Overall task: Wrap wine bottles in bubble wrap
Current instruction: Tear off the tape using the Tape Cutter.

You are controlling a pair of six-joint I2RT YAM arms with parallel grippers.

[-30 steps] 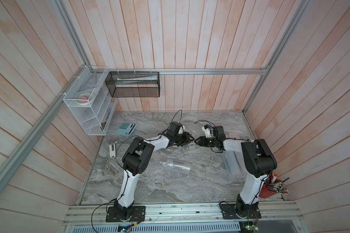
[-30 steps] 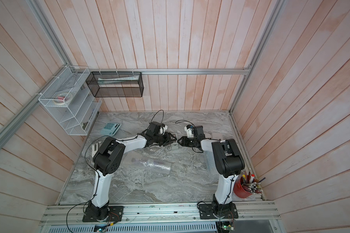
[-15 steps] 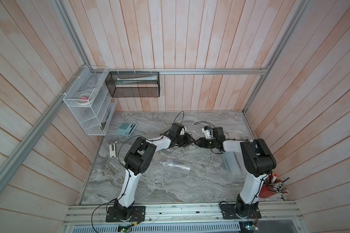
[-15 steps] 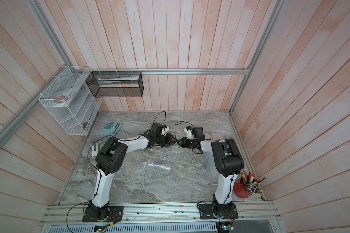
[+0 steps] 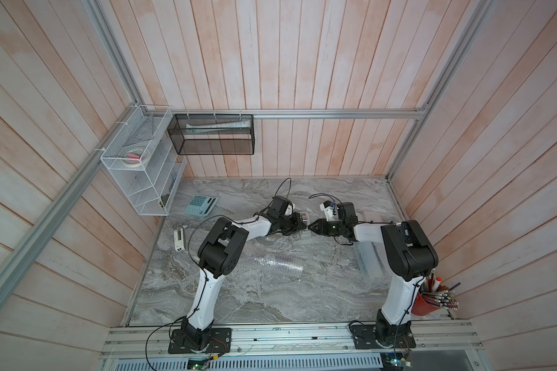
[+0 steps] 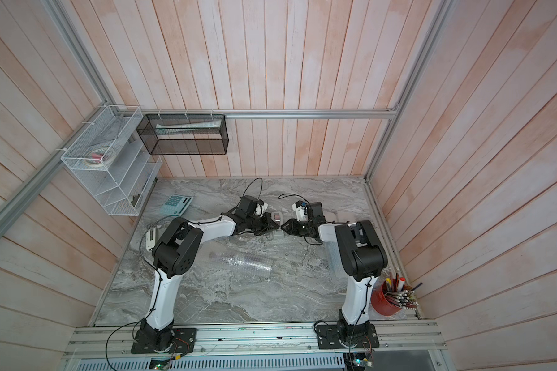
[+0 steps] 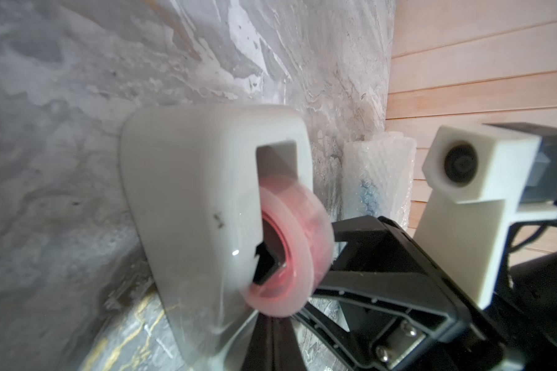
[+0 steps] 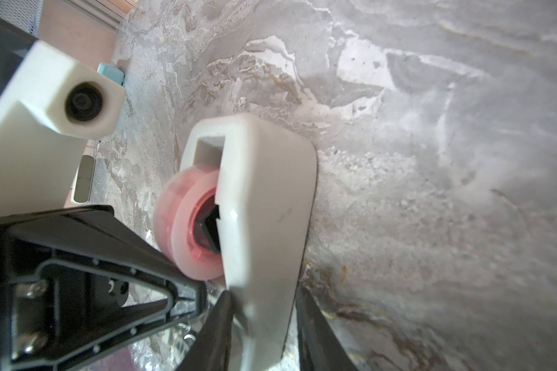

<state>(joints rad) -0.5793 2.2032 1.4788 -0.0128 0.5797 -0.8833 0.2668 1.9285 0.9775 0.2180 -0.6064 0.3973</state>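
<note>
Clear bubble wrap rolled into a translucent tube point(image 5: 272, 261): lies flat on the grey marbled desk point(image 5: 270, 302), mid-desk, long axis running side to side. Position relative to me: on the near side of both claws, apart from them, offset toward my left arm, which I judge the nearer for reaching it. Contents: no wine bottle shows through it from above. Second item, a like roll of bubble wrap with a blue tint inside point(image 7: 378, 189), beyond the pale grey plastic tape dispenser point(image 7: 187, 199) toward the plank wall. My left claw point(image 5: 303, 226): fully closed at the dispenser's low end, below its pink-cored roll of clear tape point(image 7: 290, 257); whether a tape end is pinched, I cannot tell. My right claw point(image 5: 312, 226): jaws either side of that same low end, close against it; clamped or not, I cannot tell.
</note>
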